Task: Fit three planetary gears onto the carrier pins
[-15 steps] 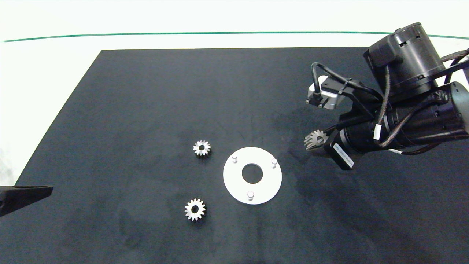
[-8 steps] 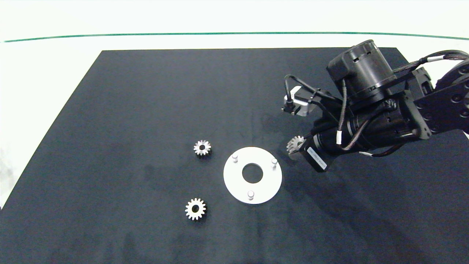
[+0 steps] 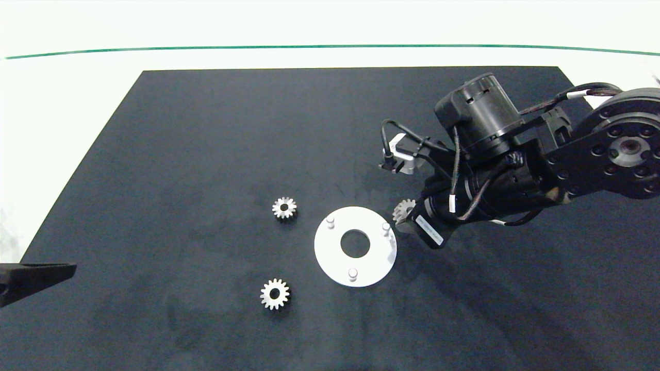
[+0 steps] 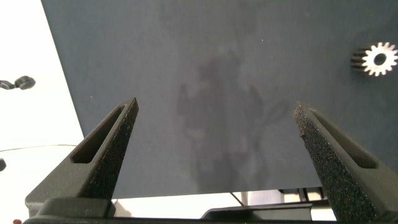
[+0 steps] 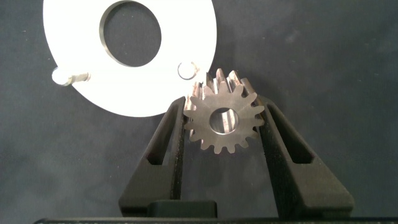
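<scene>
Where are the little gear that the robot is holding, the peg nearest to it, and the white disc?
Held gear (image 5: 223, 119), right wrist view: face beside its hole.
Nearest peg (image 5: 185, 70), right wrist view: top.
White disc (image 3: 330, 252), head view: bare surface.

light: bright, even overhead | shadows: soft, under the right arm (image 3: 515, 170) on the mat (image 3: 206, 154) | glare: white tabletop (image 3: 309, 26) overexposed | focus: sharp

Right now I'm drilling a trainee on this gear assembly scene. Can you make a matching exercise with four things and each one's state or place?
Things:
1. left tool
2. right tool
3. carrier pins
4. gear nearest the table's front edge

States:
A. flat on the black mat
B. open, holding nothing
C. bare, standing on the white disc
D. shut on a gear, beside the disc's rim

Pairs: 1-B, 2-D, 3-C, 4-A
</scene>
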`<state>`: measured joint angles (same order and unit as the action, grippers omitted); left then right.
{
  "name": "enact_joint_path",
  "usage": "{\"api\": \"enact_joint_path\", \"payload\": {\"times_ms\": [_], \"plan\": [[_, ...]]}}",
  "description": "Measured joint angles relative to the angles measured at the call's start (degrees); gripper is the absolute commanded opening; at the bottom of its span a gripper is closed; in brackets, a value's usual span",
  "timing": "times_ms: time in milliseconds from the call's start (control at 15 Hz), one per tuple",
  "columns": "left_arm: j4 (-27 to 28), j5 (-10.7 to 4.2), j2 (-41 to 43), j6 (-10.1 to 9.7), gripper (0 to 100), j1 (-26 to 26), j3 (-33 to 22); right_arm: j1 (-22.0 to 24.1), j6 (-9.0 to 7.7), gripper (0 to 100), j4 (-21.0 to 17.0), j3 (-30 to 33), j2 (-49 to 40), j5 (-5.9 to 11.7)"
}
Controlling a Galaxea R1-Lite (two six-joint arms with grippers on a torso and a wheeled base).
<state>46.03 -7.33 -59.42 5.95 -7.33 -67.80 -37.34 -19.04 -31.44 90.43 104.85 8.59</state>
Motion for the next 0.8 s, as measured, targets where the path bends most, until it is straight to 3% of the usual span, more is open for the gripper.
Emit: {"api": "enact_joint_path", "payload": {"times_ms": [800], "plan": [[0.0,0.00,-1.0,0.05,100,0.0,-0.1,-0.4,0.06,0,-0.8,-0.3,0.1,0.20]]}}
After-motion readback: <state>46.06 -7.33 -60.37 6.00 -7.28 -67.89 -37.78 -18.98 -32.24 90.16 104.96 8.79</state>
